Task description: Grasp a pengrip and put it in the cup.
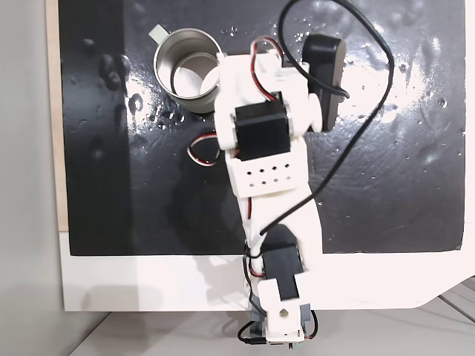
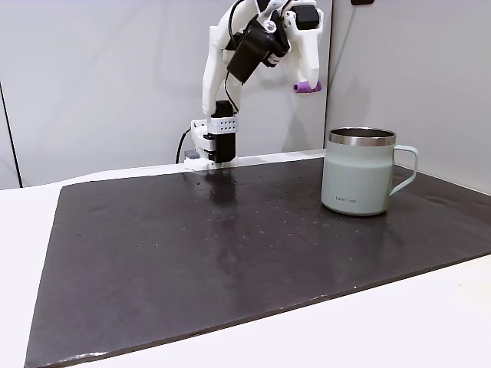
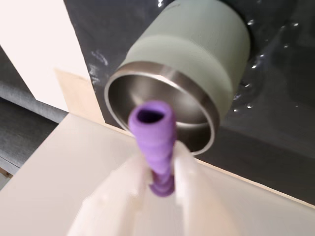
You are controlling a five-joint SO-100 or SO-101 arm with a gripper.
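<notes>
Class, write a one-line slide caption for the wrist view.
Gripper clamps a purple pengrip in front of the cup's open steel mouth.

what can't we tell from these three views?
- Overhead fixed view: the pincer and the pengrip are hidden under the arm; part of the cup rim too.
- Side fixed view: pengrip is too small to show how the pincer holds it, or whether it is over the cup.
- Wrist view: pincer fingers blurred; height above the cup unclear.
</notes>
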